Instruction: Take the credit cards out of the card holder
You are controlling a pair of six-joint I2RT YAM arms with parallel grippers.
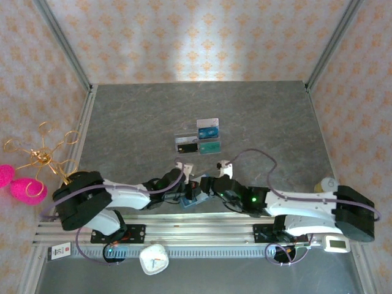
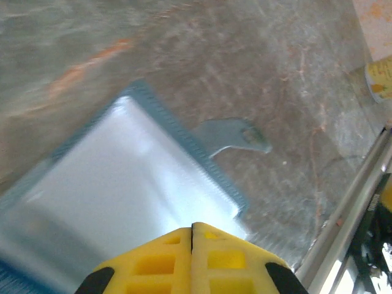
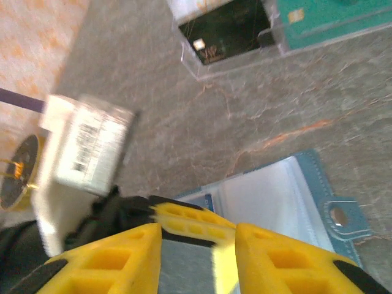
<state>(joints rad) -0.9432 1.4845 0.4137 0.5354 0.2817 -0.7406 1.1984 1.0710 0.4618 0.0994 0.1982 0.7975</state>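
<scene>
The teal-blue card holder lies open on the grey table, clear sleeves up and snap tab to one side. It sits between the two arms. My left gripper is shut, tips over the sleeve's near edge; I cannot tell whether they pinch it. Its fingers cross the holder. My right gripper is open, straddling a shiny grey flat surface, perhaps a card. A blue edge shows in a sleeve. A silvery grey card and a blue card lie behind the tray.
A clear acrylic tray beyond the holder carries a black card and a teal-green card. A gold wire ornament and pink balls stand at the left. A white timer lies by the mounting rail.
</scene>
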